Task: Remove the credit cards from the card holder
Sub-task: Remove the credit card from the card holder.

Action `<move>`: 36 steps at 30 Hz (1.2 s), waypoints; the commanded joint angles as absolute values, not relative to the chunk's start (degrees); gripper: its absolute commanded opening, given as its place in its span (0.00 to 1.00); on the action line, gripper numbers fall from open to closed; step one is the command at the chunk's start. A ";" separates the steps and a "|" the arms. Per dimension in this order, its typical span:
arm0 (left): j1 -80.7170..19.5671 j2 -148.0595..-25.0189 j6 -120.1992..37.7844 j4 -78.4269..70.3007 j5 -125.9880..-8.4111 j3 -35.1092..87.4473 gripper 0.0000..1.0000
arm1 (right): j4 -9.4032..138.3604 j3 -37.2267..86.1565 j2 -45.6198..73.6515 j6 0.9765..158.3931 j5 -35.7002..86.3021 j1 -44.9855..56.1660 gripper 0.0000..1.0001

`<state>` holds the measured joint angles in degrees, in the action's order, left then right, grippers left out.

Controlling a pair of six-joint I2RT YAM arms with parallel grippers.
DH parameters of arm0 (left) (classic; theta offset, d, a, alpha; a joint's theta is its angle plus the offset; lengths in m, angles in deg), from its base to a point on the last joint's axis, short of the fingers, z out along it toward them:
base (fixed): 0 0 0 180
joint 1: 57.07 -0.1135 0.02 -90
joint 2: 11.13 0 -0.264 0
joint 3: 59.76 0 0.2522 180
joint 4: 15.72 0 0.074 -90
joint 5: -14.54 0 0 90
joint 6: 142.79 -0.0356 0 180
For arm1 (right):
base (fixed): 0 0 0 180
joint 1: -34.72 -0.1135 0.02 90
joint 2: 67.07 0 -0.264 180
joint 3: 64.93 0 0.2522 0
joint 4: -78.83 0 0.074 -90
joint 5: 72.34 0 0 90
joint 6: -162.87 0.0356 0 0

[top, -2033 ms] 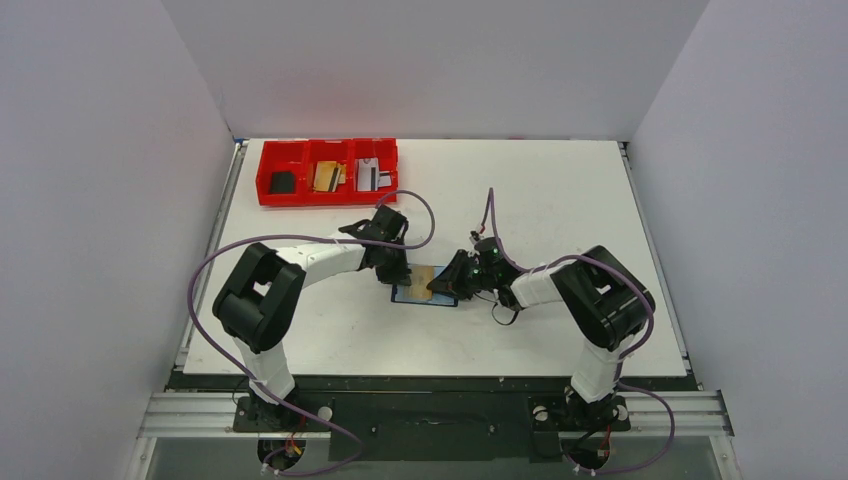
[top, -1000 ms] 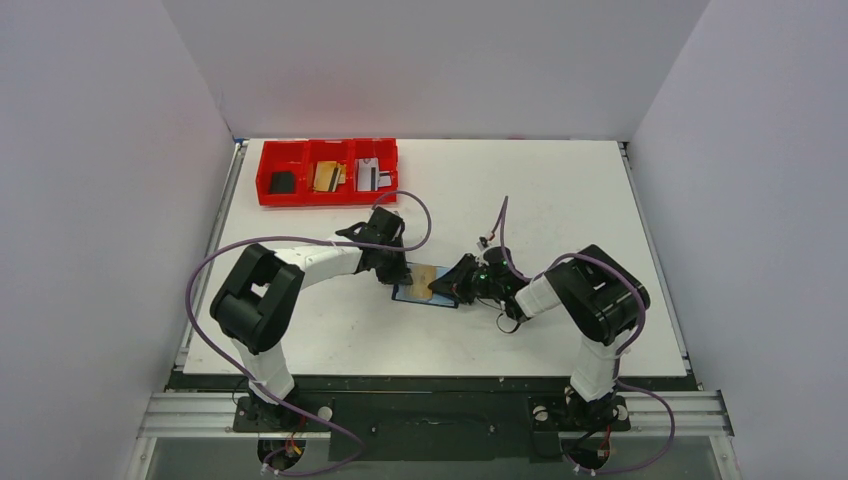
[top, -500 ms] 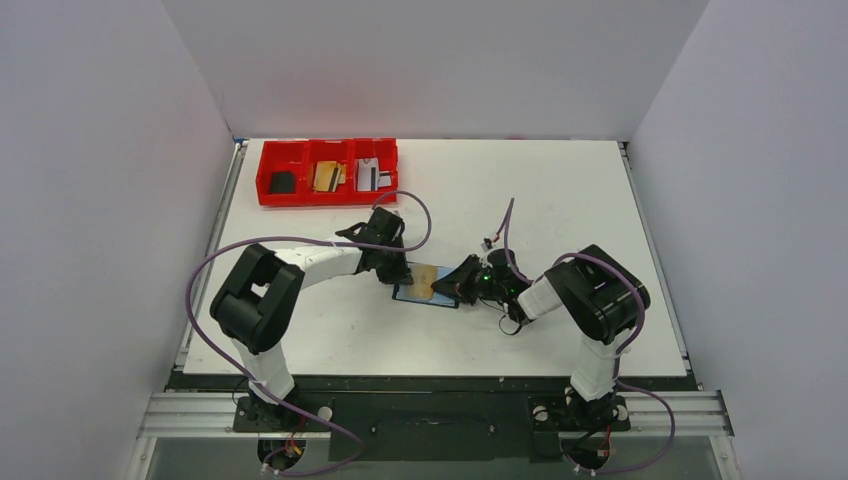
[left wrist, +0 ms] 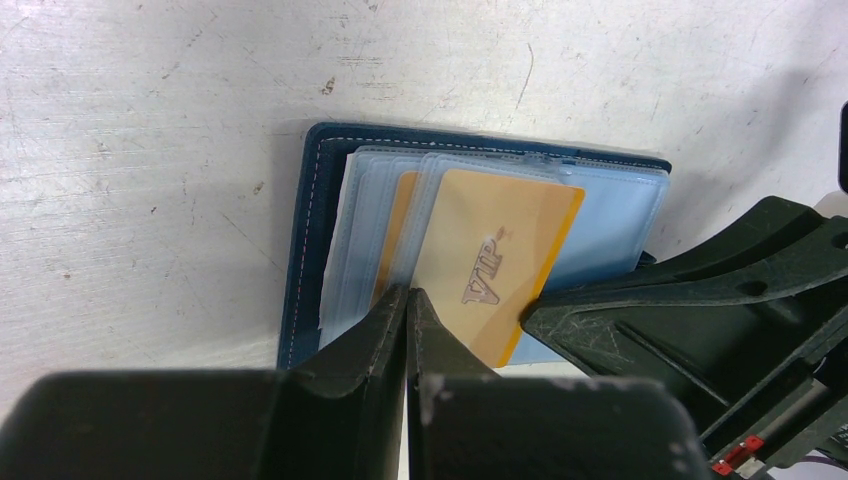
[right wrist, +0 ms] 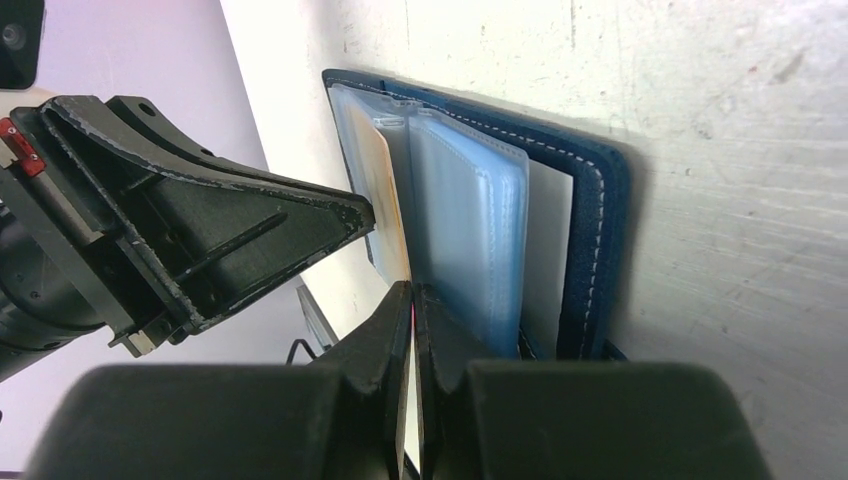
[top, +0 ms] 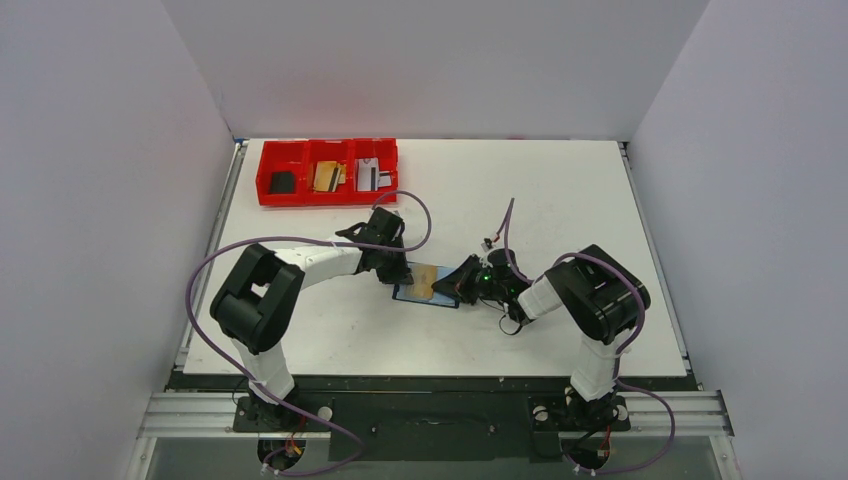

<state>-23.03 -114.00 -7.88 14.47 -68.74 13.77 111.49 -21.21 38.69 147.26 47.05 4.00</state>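
Right wrist: tan card (right wrist: 390,210) edge pinched in right jaws

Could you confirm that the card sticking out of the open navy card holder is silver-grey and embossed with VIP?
Not quite: the card is tan-gold, not silver-grey, as the left wrist view shows. It does stick out of the open navy card holder and bears VIP lettering.

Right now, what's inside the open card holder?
A tan-gold card marked VIP sticks out of clear sleeves, a second tan card partly showing. The left hand and right hand cover their lower ends.
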 commanded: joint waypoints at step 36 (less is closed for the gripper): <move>-24.64 -115.79 -9.74 20.70 -73.14 9.59 0.00 | 96.01 -21.92 26.56 134.95 43.33 6.92 0.00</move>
